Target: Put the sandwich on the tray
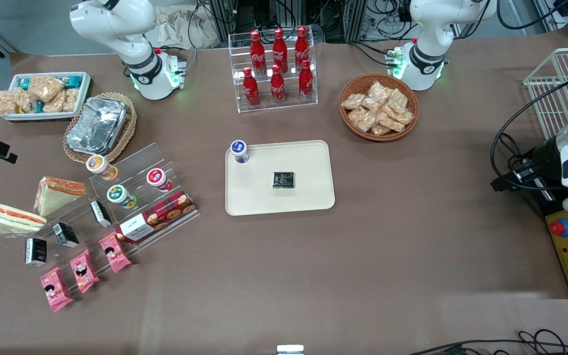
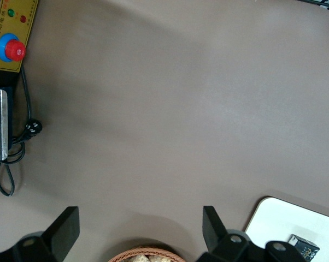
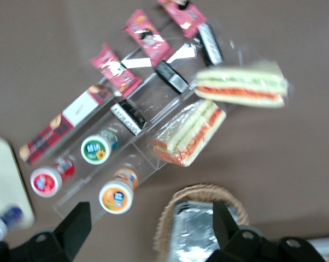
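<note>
The sandwich [image 1: 10, 217] lies on the table at the working arm's end, a long clear-wrapped wedge with a red-orange and green stripe; it also shows in the right wrist view [image 3: 241, 87]. The cream tray [image 1: 308, 162] lies mid-table and holds a blue-lidded cup [image 1: 239, 150] and a small black packet [image 1: 283, 179]; its corner shows in the right wrist view [image 3: 3, 174]. My right gripper [image 3: 151, 226] is open and empty, high above the table over the edge of the foil-tray basket, well away from the sandwich. It is at the left edge of the front view.
A second wedge with a tan face [image 1: 57, 192] lies beside the sandwich. A clear stepped rack [image 1: 131, 197] holds cups, a biscuit box and small packets. A wicker basket of foil trays [image 1: 97, 125], a snack bin [image 1: 42, 93], a cola rack [image 1: 276, 64] and a snack basket [image 1: 378, 106] stand farther from the camera.
</note>
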